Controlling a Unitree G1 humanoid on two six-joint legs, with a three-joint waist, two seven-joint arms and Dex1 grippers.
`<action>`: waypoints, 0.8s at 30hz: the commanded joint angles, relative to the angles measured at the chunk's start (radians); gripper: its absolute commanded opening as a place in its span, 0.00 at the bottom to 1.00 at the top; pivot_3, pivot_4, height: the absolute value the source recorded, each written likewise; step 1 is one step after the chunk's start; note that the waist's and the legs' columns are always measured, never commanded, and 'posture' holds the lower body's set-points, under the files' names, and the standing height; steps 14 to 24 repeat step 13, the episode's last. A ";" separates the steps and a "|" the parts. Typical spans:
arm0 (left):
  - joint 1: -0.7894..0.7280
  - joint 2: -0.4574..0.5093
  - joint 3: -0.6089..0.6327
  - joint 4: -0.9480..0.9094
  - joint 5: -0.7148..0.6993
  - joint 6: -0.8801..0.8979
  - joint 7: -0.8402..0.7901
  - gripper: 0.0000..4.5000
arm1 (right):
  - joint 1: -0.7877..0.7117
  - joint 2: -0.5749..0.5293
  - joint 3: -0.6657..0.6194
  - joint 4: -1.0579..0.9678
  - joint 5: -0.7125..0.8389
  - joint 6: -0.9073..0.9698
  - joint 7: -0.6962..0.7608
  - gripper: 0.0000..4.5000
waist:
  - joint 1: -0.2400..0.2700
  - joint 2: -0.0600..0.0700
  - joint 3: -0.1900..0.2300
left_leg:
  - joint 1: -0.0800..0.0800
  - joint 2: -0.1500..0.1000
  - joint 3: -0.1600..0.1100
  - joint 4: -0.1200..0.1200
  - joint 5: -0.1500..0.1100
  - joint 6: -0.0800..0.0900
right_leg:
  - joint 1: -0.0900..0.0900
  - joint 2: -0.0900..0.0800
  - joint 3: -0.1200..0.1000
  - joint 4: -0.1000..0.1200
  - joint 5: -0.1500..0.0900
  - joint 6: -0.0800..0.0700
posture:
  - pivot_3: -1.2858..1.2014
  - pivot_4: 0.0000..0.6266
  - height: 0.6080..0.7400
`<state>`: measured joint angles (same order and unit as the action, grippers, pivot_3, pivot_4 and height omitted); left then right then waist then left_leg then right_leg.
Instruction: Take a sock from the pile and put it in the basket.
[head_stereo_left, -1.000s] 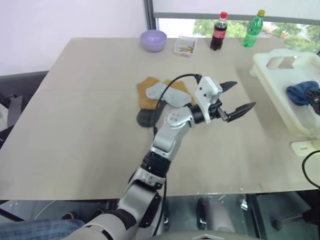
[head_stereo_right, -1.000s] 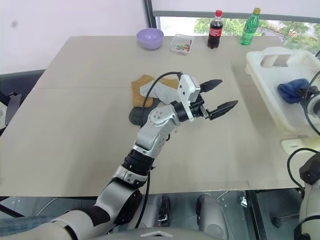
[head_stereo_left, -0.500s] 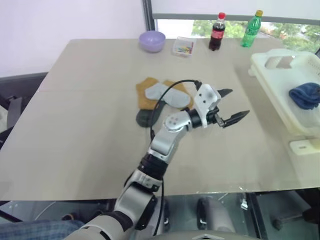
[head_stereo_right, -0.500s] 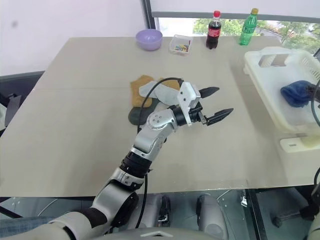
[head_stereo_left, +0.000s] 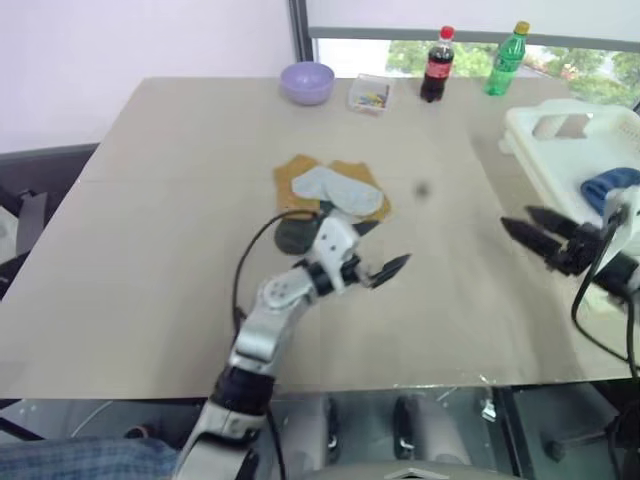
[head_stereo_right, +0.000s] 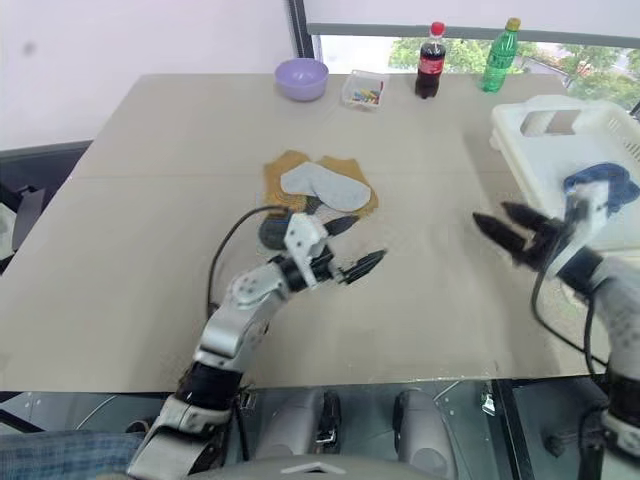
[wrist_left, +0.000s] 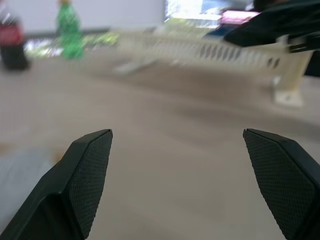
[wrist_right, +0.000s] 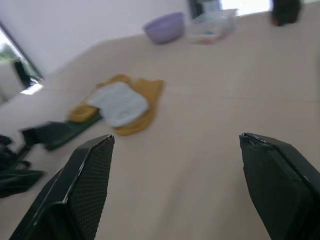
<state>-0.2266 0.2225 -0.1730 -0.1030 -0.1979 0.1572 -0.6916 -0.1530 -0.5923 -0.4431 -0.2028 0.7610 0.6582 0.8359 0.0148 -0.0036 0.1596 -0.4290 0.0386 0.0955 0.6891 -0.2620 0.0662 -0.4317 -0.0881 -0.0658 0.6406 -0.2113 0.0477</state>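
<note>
The pile lies mid-table: mustard-orange socks under a light grey one, with a dark sock at its near edge. My left gripper hovers open and empty just in front of the pile, pointing right. The white slotted basket stands at the table's right edge, and a blue sock lies in it. My right gripper is open and empty beside the basket's near left side, pointing left toward the pile. The left wrist view looks across bare table to the basket.
A lilac bowl, a small clear box, a cola bottle and a green bottle line the far edge. Bare tabletop lies between the pile and the basket.
My left arm has dropped and pulled back toward the left, uncovering the pile. My right gripper has left the blue sock in the basket, opened and swung left over the table.
</note>
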 joint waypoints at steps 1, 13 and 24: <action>0.109 0.040 0.040 -0.143 -0.011 0.004 0.030 1.00 | 0.072 -0.049 0.032 -0.021 -0.040 -0.103 0.134 0.91 | 0.001 0.000 0.000 | 0.001 0.000 0.000 0.000 -0.002 0.003 | 0.001 0.000 0.000 0.000 0.000 0.000 | 0.52 0.24 0.95; 0.567 0.150 0.139 -0.405 0.002 0.030 0.129 1.00 | 0.098 -0.203 0.108 0.353 -0.228 -0.391 0.397 0.91 | -0.005 0.000 0.000 | 0.015 0.002 0.002 -0.002 -0.003 0.004 | 0.010 0.000 0.002 0.001 -0.003 -0.004 | 0.52 0.24 0.95; 0.567 0.150 0.139 -0.405 0.002 0.030 0.129 1.00 | 0.098 -0.203 0.108 0.353 -0.228 -0.391 0.397 0.91 | -0.005 0.000 0.000 | 0.015 0.002 0.002 -0.002 -0.003 0.004 | 0.010 0.000 0.002 0.001 -0.003 -0.004 | 0.52 0.24 0.95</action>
